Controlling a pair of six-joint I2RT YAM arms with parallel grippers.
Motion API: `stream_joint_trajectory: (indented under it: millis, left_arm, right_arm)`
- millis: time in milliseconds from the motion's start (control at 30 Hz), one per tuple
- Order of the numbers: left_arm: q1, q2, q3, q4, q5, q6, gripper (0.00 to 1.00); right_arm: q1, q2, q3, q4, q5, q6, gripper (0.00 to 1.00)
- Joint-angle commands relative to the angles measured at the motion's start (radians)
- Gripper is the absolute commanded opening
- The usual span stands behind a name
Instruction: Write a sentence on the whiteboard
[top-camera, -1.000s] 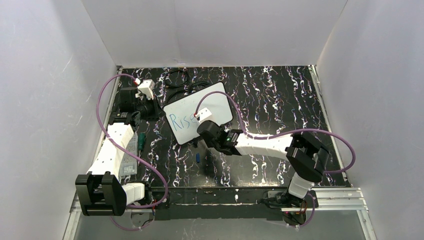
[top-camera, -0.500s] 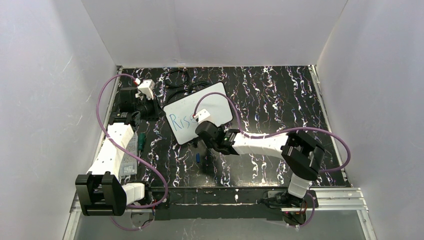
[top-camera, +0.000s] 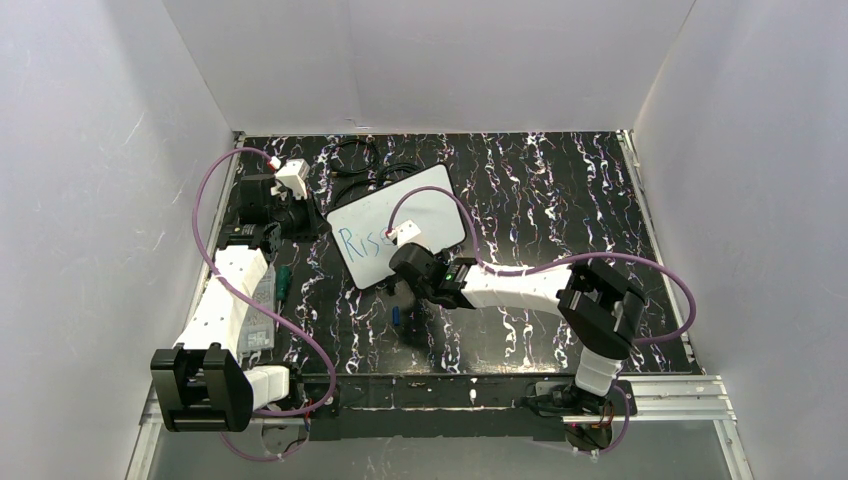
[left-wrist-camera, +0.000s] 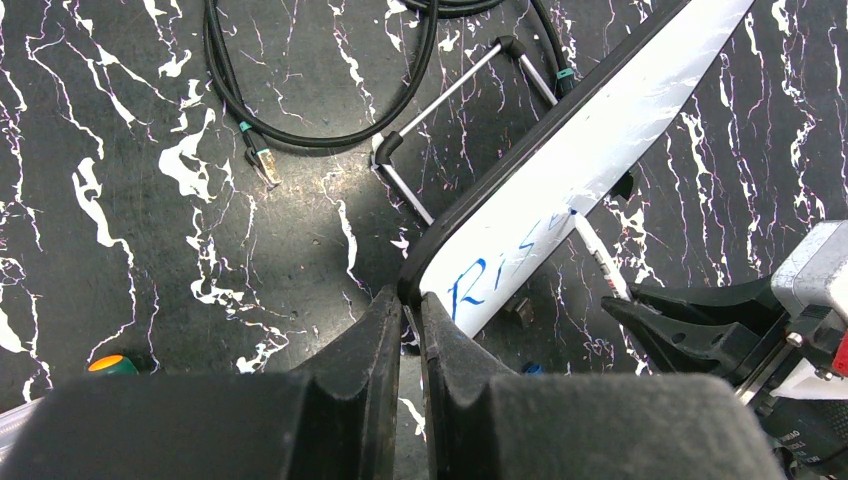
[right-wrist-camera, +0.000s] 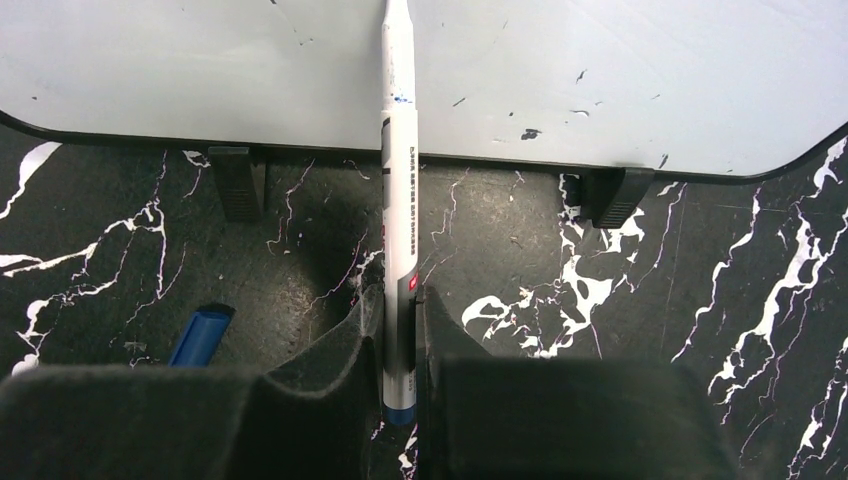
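Observation:
The whiteboard (top-camera: 420, 210) stands tilted at the table's back centre, with the blue lettering "Rise" (top-camera: 362, 241) on its left part. My left gripper (left-wrist-camera: 410, 300) is shut on the board's upper left corner; the board (left-wrist-camera: 620, 120) and lettering (left-wrist-camera: 500, 275) show in that view. My right gripper (right-wrist-camera: 400, 300) is shut on a white marker (right-wrist-camera: 399, 200) with a blue end. The marker points up onto the board (right-wrist-camera: 600, 70), its tip out of frame. In the top view the right gripper (top-camera: 402, 268) sits at the board's near edge, just right of the lettering.
A blue marker cap (top-camera: 397, 316) lies on the black marbled table in front of the board, and shows in the right wrist view (right-wrist-camera: 200, 335). Black cables (top-camera: 365, 160) lie behind the board. A green-tipped tool (top-camera: 284, 282) and a clear packet (top-camera: 260, 310) lie beside the left arm.
The right arm has shifted slightly left along the board's near edge with the marker. The left arm and the board have not moved. The lettering looks the same.

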Motion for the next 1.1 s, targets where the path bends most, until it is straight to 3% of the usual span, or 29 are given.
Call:
stream_joint_trajectory:
  millis: [0,300,700,1067]
  left_arm:
    - [0.003,-0.027,0.000,-0.001,0.004,0.014,0.00]
    - [0.002,-0.029,-0.002,-0.001,0.000,0.015,0.00]
    - [0.002,-0.030,-0.002,-0.005,-0.001,0.020,0.00]
    - [0.002,-0.029,-0.002,-0.012,-0.002,0.028,0.00]
  right_arm:
    - [-0.008,-0.002,0.014,-0.001,-0.003,0.016,0.01]
    - [0.004,-0.086,-0.033,0.087,-0.121,-0.055,0.01]
    - [0.001,-0.262,-0.039,0.007,-0.037,-0.054,0.01]
    - [-0.109,-0.271,-0.073,0.078,-0.201,-0.180,0.01]
